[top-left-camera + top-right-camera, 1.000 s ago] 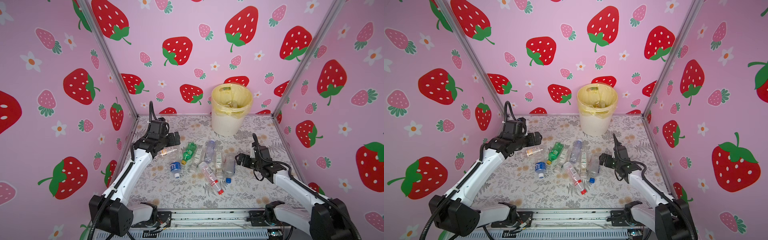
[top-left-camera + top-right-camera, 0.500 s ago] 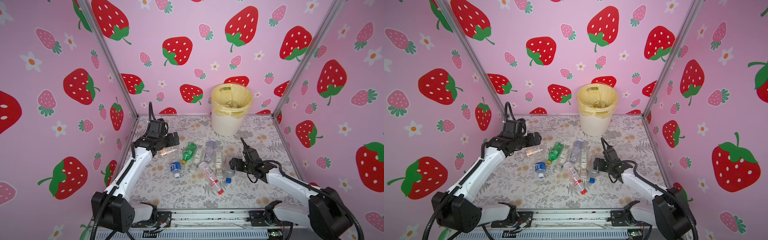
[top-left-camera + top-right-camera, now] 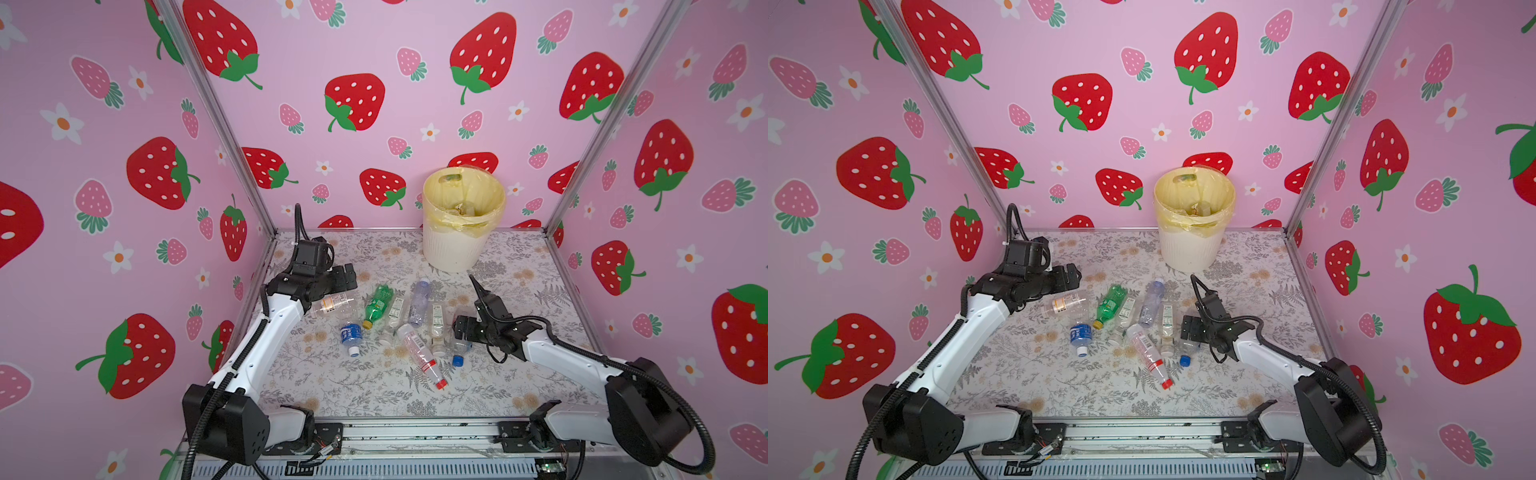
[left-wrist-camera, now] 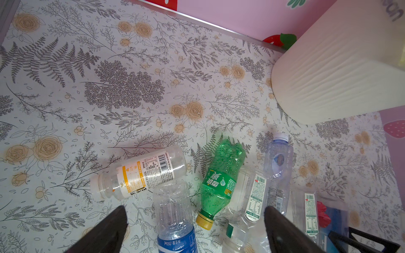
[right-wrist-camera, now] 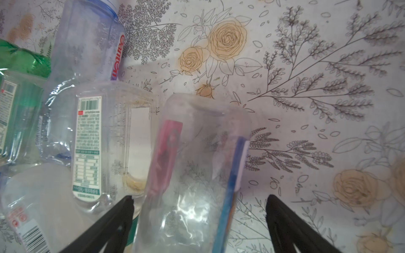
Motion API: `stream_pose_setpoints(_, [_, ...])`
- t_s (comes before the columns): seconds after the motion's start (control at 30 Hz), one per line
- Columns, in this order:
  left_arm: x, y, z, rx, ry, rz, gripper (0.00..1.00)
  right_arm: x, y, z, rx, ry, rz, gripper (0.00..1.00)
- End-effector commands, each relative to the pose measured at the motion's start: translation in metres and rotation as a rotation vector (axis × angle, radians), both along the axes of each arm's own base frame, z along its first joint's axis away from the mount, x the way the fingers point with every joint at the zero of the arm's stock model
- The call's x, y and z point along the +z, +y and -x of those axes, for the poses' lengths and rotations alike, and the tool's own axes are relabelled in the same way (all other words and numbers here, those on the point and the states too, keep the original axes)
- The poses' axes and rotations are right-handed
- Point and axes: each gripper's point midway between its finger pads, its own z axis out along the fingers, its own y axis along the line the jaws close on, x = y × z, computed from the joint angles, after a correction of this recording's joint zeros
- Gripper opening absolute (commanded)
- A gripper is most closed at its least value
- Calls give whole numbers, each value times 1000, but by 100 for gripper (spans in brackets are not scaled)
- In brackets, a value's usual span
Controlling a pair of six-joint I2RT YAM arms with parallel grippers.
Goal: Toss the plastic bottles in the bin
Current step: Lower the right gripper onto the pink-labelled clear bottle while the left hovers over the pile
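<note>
Top views both show the round cream-white ribbed plastic bin with yellow liner, at one o'clock from the clear and green plastic bottles strewn mid-table; the left wrist view catches only its wall. The left gripper hangs spread at their ten o'clock. The right wrist view shows the right gripper spread astride a clear red-and-blue-labelled bottle.

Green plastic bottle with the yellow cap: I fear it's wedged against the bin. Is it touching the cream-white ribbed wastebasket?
Apart. The left wrist view shows bare floral table cover between the green plastic bottle and the cream-white ribbed bin.
</note>
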Motion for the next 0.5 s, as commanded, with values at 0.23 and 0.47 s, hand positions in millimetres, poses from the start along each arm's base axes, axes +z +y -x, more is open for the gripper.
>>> stream_pose_setpoints(0.23, [13,-1,1,0,-23,32,99,-3,8,-7,-24,0,-23,94])
stream_pose_setpoints(0.47, [13,0,2,2,-20,25,99,-9,5,-5,-26,6,-12,87])
